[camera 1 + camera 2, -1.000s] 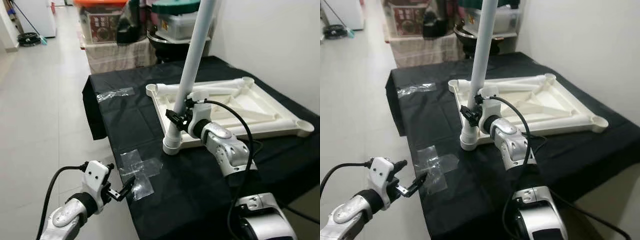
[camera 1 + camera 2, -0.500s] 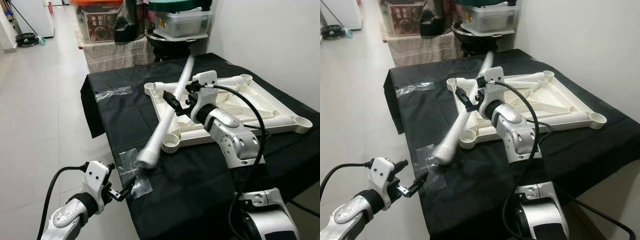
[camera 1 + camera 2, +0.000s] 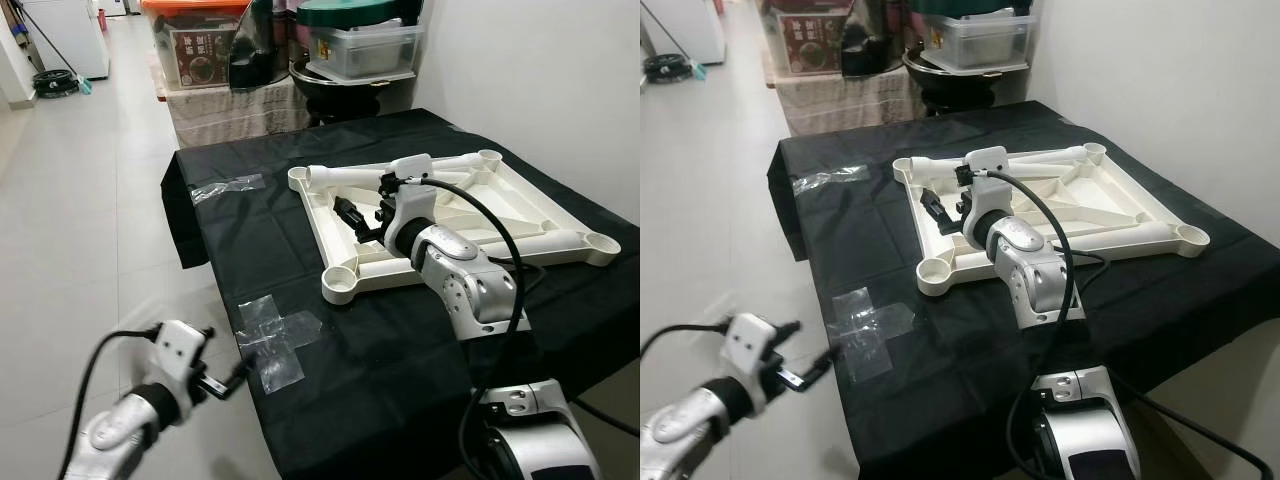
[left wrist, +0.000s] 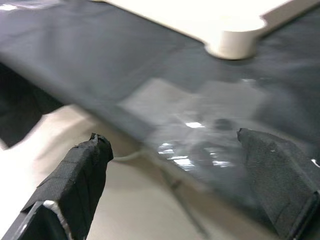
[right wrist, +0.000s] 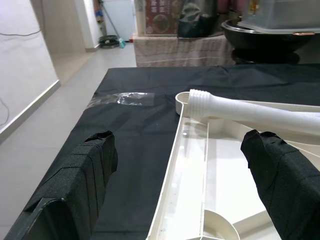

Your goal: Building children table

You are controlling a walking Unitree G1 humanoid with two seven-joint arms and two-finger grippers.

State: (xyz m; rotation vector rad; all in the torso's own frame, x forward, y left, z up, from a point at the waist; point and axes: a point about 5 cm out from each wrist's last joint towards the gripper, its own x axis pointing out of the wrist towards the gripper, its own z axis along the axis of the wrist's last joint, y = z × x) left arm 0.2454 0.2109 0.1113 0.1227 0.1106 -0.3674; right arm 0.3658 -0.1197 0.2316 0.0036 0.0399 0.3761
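The white children's tabletop (image 3: 560, 240) lies upside down on the black-clothed table (image 3: 400, 370). Its near-left corner socket (image 3: 340, 283) stands empty. One white leg (image 3: 460, 161) with a threaded end (image 5: 200, 102) lies along the tabletop's far rim. My right gripper (image 3: 358, 222) hovers over the tabletop's left part, open, nothing between its fingers (image 5: 95, 165). My left gripper (image 3: 228, 378) is low, beside the table's front-left edge, blurred in the eye views. The left wrist view shows it open (image 4: 170, 137), facing the taped cloth and the corner socket (image 4: 235, 40).
Clear tape patches (image 3: 280, 340) (image 3: 228, 187) stick to the cloth. Behind the table stand storage boxes (image 3: 205, 45), a lidded bin (image 3: 365, 40) and a dark pot (image 3: 335, 85). A white wall runs along the right. Tiled floor (image 3: 90, 220) spreads to the left.
The leg that stood in the near-left socket, gripped by my right gripper, toppled toward the front left and has left view. The right gripper now stands open. The left arm moved slightly to the left.
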